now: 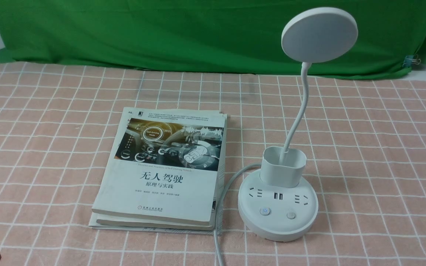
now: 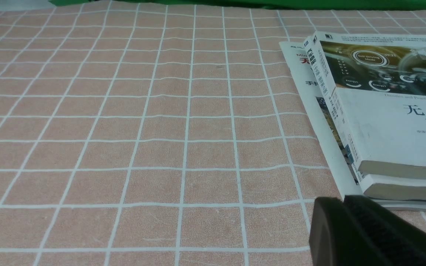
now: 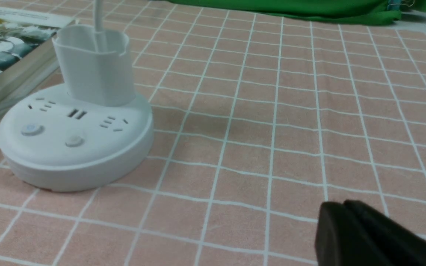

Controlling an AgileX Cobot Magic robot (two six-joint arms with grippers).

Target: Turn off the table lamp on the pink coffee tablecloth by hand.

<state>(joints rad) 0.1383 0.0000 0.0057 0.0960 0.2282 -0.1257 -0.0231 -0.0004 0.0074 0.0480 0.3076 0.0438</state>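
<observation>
**White lamp stands right of the books**

The smooth white table lamp (image 1: 277, 205) stands right of center in the front view, with a flat round head, thin bendy neck, cup and round base. The pink coffee tablecloth (image 1: 364, 177) under it has thin white squares. Left of the lamp lie flat paper books (image 1: 161, 177); a gray cord (image 1: 231, 181) runs between. The left hand (image 2: 342, 199) and right hand (image 3: 340, 205) each have fingers together. Wrinkly green cloth (image 1: 142, 37) hangs across the top.

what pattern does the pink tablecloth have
The pink tablecloth has a grid of thin white lines forming squares, clearest in the left wrist view.
</observation>
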